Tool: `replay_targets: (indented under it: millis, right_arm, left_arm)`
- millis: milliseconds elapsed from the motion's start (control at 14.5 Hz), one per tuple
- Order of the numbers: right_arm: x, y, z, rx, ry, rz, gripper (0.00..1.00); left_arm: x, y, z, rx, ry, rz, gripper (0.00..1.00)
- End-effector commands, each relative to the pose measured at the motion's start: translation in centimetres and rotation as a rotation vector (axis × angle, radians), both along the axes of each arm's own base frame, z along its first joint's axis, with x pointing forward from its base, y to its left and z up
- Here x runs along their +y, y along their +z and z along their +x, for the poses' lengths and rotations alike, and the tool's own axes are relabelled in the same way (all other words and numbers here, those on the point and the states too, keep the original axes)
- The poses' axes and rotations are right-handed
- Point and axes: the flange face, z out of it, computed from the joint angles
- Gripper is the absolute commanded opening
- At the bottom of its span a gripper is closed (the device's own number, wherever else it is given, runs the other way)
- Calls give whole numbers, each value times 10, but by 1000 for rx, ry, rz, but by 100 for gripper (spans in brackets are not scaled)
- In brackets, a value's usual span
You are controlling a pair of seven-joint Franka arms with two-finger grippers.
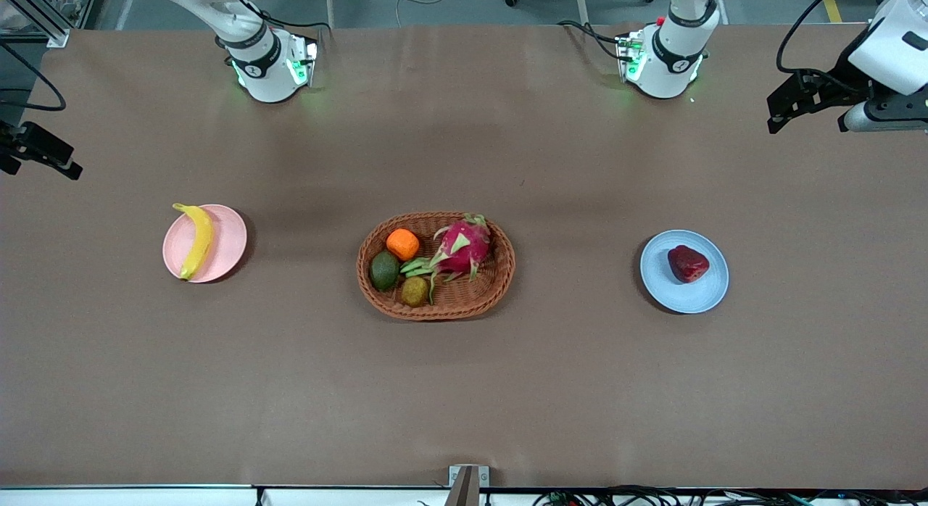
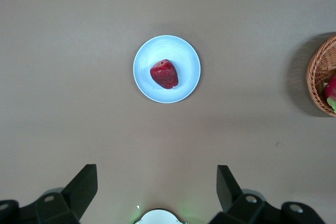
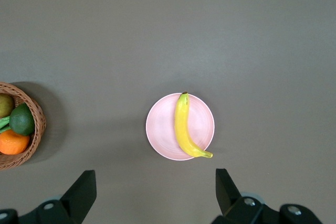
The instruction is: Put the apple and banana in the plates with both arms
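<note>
Both raised: left gripper (image 2: 155, 187) wide open over table; right gripper (image 3: 155, 192) wide open too.

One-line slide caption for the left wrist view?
Open left pincer high over the table, apple resting on the blue plate.

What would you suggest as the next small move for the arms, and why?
Probably none beyond holding both arms parked. The banana lies on the pink plate and the apple sits on the blue plate. The left gripper and right gripper are open, empty and high above the table, so the task looks done.
</note>
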Motion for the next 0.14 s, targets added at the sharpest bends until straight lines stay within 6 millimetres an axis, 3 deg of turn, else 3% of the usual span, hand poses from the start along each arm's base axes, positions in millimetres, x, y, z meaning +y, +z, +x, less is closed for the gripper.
replay_targets:
  millis: [0,69]
  right_arm:
    - [-1,-1,-7,-5,12,-27,100]
    - [0,-1,-7,-4,14,-35,100]
  left_arm:
    - [3,4,2,-8,-16,-1,100]
    - [4,4,2,-6,-13,0,100]
